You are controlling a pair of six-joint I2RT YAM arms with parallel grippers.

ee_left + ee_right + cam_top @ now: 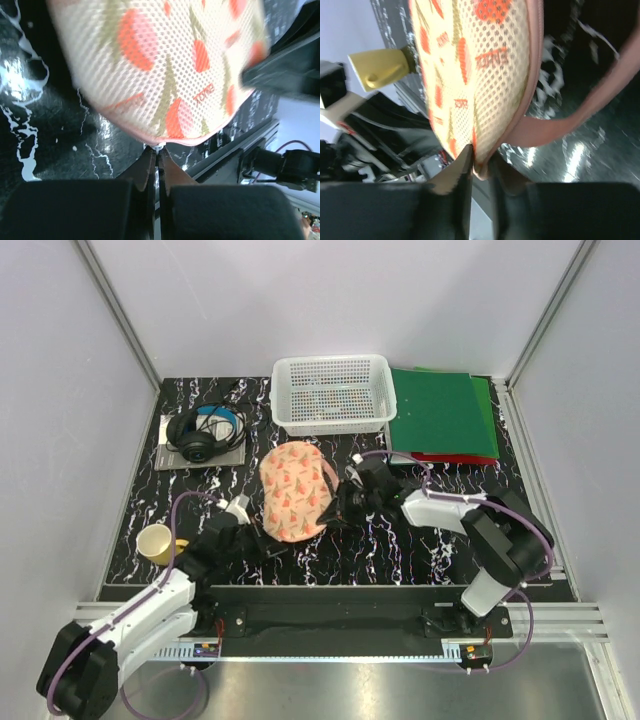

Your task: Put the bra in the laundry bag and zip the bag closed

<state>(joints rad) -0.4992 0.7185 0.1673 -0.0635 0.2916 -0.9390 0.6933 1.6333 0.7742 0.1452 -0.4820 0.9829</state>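
The laundry bag [293,490] is held with its near end raised off the black marbled table [400,550], between the two arms and just in front of the white mesh basket [332,390]. Its two halves look folded together. I can't see the bra anywhere, so I'd guess it is already inside, though the pictures don't prove it.

The left gripper [157,150] has its fingers pressed almost together on a small bit of the pink rim at the bag's near end. That bit may be the zip pull, but it's too small to be sure. The right gripper [479,160] has narrow jaws that pinch the bag's edge on the other side, close to where the pink handle [600,100] loops out.

This looks like a light, springy thing. It has padded mesh that holds its shape a little but would buckle and slide on the smooth table if pulled from one side only. The cloth faces give nothing firm to grip. The stitched zip edge [536,65] and the handle are the sound places to take hold of. To my eye, one arm should anchor the rim while the other draws the pull.
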